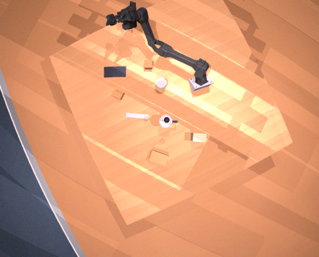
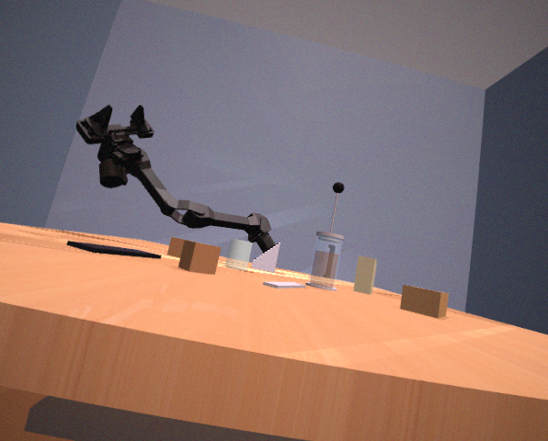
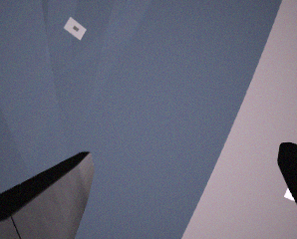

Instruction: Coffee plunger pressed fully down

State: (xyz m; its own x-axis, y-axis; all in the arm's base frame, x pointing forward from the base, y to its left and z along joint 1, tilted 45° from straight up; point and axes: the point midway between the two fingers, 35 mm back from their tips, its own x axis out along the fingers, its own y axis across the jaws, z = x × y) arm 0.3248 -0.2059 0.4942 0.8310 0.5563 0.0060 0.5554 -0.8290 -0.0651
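The glass coffee press (image 1: pixel 165 123) (image 2: pixel 326 261) stands upright near the middle of the wooden table (image 1: pixel 98 143) (image 2: pixel 265 342). Its plunger is raised, with the black knob (image 1: pixel 166 119) (image 2: pixel 337 187) high above the lid on a thin rod. My gripper (image 1: pixel 111 20) (image 2: pixel 121 116) (image 3: pixel 184 157) is open and empty. It is held high and far from the press, above the table's edge, with the fingers pointing upward. The wrist view shows only the two fingertips against wall and ceiling.
A dark flat slab (image 1: pixel 114 71) (image 2: pixel 112 249), a white cup (image 1: pixel 160 82) (image 2: pixel 238 254), a flat white piece (image 1: pixel 137 115) (image 2: pixel 283 284), a cream box (image 1: pixel 198 136) (image 2: pixel 364 274) and brown boxes (image 1: pixel 117 94) (image 2: pixel 199 256), (image 1: pixel 158 156) (image 2: pixel 424 300) lie around the press. The arm's base (image 1: pixel 200 81) stands behind the cup.
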